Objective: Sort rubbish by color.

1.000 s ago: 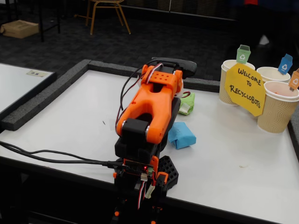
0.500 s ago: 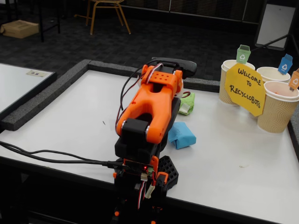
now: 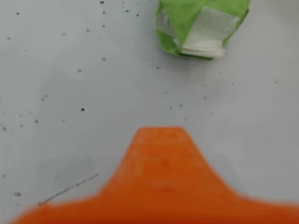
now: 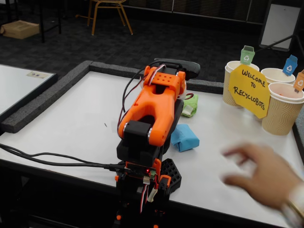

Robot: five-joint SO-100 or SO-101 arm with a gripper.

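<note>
My arm (image 4: pixel 154 111) is folded low over its base at the near edge of the worktop (image 4: pixel 85 118), and my tool (image 3: pixel 161 154) shows in the wrist view only as one blurred orange tip at the bottom; the second finger is out of frame, so I cannot tell whether it is spread or pressed together, and nothing sits at that tip. The green lump (image 3: pixel 201 25) lies on the bare worktop ahead of the tool and a little right in the wrist view, well apart from it; in the fixed view the green lump (image 4: pixel 191 105) sits toward the far edge, just beyond the arm. The blue lump (image 4: pixel 185 137) rests just beside the arm, nearer the base. No orange lump is visible. The step in hand, as I judge it, is the approach to the green lump. A blurred human hand (image 4: pixel 263 173) is over the near right corner, so I should hold motion until it clears. Then open the gripper, extend forward, centre the lump between the fingers, descend squarely, and close on the paper's bulk, not its loose white flap. The paper cups (image 4: pixel 280 110) with their yellow sign (image 4: pixel 249 91) stand at the far right edge.
</note>
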